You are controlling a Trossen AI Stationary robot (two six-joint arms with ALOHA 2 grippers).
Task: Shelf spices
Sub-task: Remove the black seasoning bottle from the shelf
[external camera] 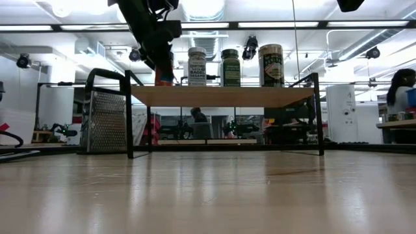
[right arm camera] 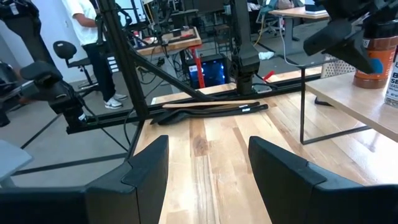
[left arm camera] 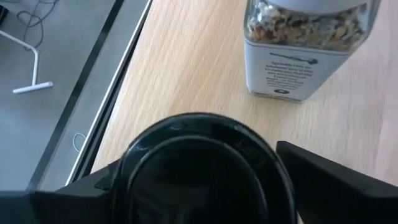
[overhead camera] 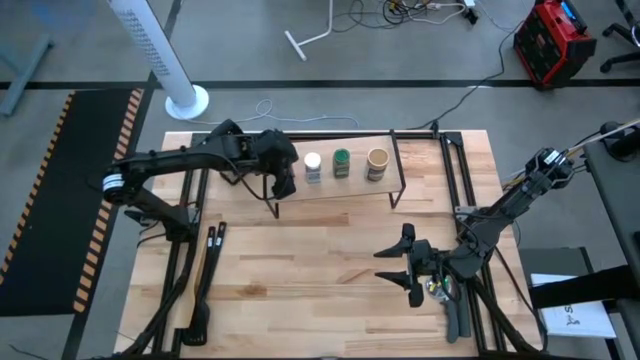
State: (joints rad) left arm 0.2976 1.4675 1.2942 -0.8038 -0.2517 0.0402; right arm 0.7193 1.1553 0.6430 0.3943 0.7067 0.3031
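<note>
The shelf (overhead camera: 335, 190) stands at the table's far middle, its wooden top (external camera: 221, 95) on thin black legs. On the top stand the white-lidded jar (overhead camera: 313, 165), the green-lidded jar (overhead camera: 341, 163) and the tan jar (overhead camera: 377, 163), each on its base. My left gripper (overhead camera: 287, 180) is at the shelf's left end, shut on the dark-lidded jar (left arm camera: 205, 174), which has an orange body (external camera: 165, 75). My right gripper (overhead camera: 405, 265) is open and empty above the table's near right part, clear of the shelf. My left gripper pinches the dark-lidded jar at its lid (left arm camera: 134, 165) between the two fingers (left arm camera: 323, 180), one on each side. The fingers come from above, slanting from the table's left. The jar is upright with its base (external camera: 165, 82) at the shelf's top board, next to the white-lidded jar (left arm camera: 305, 50).
A metal grater (external camera: 107, 123) stands on the table by the shelf's left end. Long black tools (overhead camera: 205, 270) lie at the table's left. Bare tabletop (overhead camera: 320, 280) lies in front of the shelf. A person (external camera: 398, 91) sits in the room beyond.
</note>
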